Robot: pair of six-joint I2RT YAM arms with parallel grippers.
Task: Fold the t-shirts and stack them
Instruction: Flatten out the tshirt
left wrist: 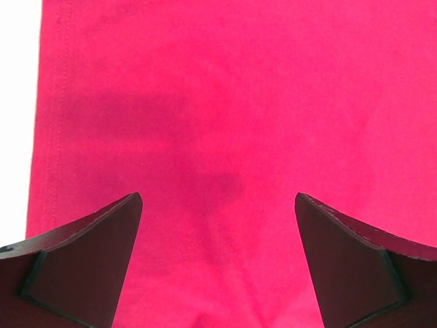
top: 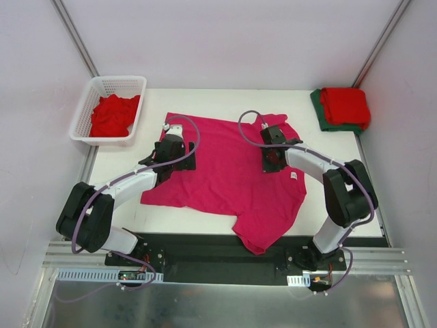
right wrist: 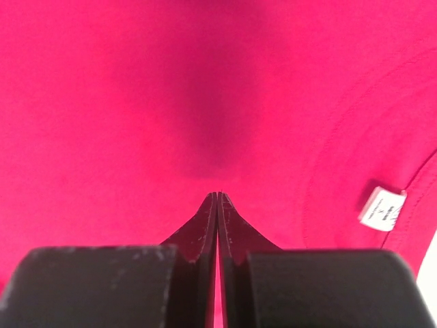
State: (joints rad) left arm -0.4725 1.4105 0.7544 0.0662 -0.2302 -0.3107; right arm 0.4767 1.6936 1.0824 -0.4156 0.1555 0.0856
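A magenta-pink t-shirt (top: 232, 171) lies spread flat on the white table (top: 341, 212), one sleeve hanging over the near edge. My left gripper (top: 179, 152) hovers over the shirt's left part near its hem. In the left wrist view it (left wrist: 217, 198) is open wide, with smooth cloth (left wrist: 225, 102) below and nothing between its fingers. My right gripper (top: 273, 156) is over the right part, near the collar. Close up it (right wrist: 218, 196) is shut, tips together just above the flat cloth (right wrist: 136, 102), with no fold pinched. The white neck label (right wrist: 382, 208) lies to its right.
A white lattice basket (top: 89, 96) at the back left holds a crumpled red t-shirt (top: 113, 115). At the back right corner a folded red t-shirt (top: 345, 106) rests on a dark green one (top: 326, 125). Table surface (left wrist: 17, 102) shows left of the hem.
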